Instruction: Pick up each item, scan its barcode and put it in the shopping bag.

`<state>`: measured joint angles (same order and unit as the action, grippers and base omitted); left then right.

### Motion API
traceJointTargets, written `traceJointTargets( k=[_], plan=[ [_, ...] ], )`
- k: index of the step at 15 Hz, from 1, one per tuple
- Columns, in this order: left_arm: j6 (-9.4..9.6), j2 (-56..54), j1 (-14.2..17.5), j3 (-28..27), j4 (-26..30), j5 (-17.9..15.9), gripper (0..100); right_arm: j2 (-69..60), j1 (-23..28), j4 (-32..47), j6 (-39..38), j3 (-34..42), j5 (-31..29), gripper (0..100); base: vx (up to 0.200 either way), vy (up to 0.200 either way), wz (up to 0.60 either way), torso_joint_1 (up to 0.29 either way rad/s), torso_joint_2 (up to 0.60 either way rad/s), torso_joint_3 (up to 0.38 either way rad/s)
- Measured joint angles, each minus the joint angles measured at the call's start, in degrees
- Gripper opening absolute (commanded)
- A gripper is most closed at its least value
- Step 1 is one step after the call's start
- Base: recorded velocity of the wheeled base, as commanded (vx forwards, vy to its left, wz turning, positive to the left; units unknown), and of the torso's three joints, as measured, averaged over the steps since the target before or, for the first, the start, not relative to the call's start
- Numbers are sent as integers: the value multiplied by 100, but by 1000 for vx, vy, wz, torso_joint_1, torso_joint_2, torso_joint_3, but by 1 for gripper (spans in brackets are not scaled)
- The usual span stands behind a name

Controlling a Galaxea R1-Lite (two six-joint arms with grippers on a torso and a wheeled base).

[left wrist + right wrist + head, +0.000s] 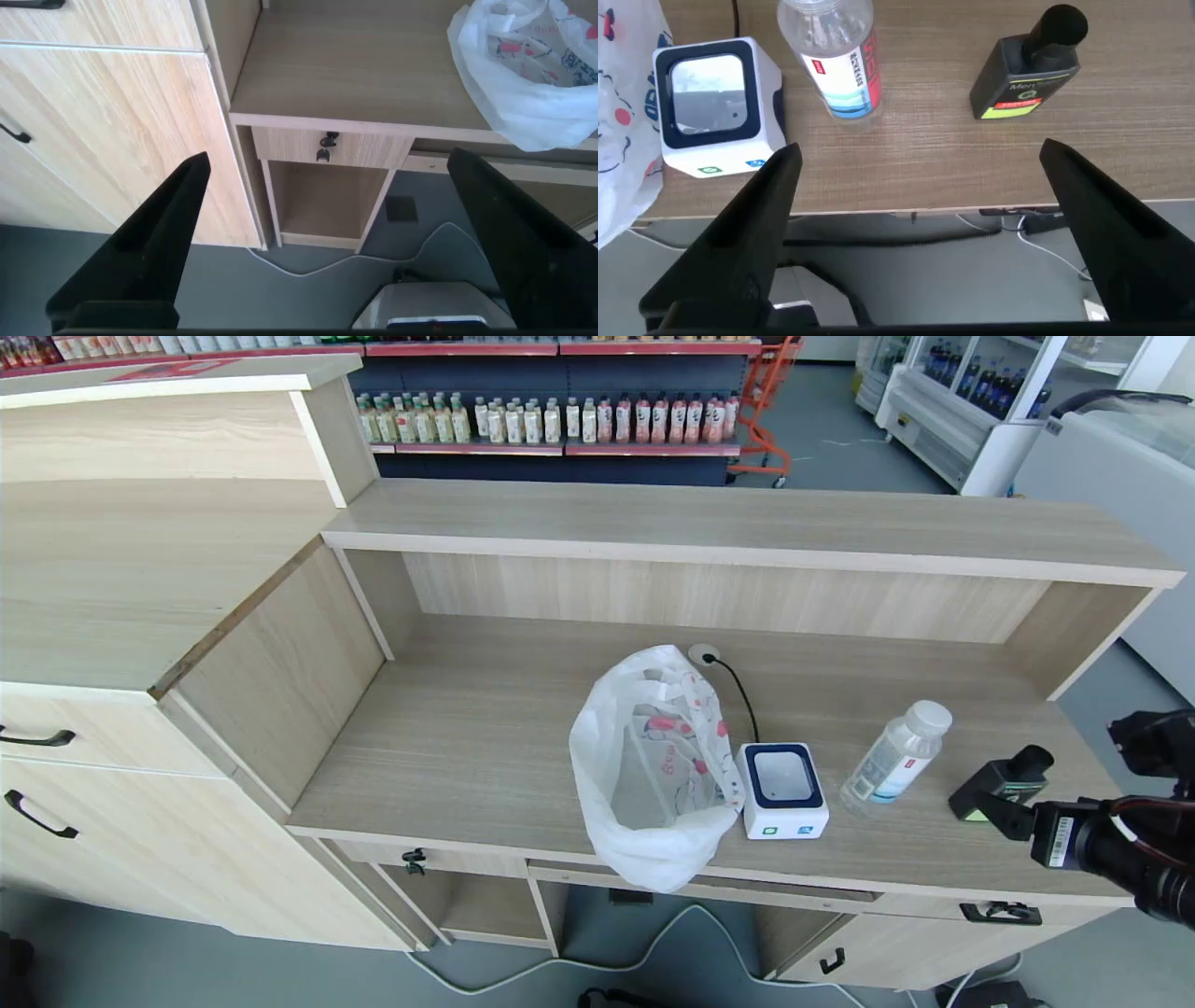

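A white plastic shopping bag (653, 775) stands open on the wooden counter (467, 737), with the white scanner (782, 789) touching its right side. Right of the scanner lie a clear water bottle (896, 756) with a white cap and a black bottle (999, 789) with a green label. My right gripper (920, 154) is open and empty, held off the counter's front edge, facing the scanner (710, 107), the water bottle (836, 56) and the black bottle (1027, 65). My left gripper (329, 161) is open and empty, low in front of the counter's left end, with the bag (533, 65) off to one side.
A raised shelf (747, 532) runs along the counter's back, and a taller cabinet (140, 569) walls off the left. The scanner's black cable (742, 695) runs to a hole at the back. Drawers with black handles (999, 913) sit under the front edge. Floor cables (318, 266) trail below.
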<state>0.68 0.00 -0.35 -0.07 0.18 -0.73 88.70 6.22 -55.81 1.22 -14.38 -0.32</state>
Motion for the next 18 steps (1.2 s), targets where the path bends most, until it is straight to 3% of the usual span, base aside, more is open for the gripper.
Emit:
traceJointTargets(
  k=[7,18],
  plan=[
    [0,0,0,-2,0,-5,100,2269,-112,-2658,69,-74,375,100,0,0,0,0,0,0],
    [-2,2,0,-2,0,0,100,3029,-402,-3046,151,-567,516,100,0,0,0,0,0,0]
  ],
)
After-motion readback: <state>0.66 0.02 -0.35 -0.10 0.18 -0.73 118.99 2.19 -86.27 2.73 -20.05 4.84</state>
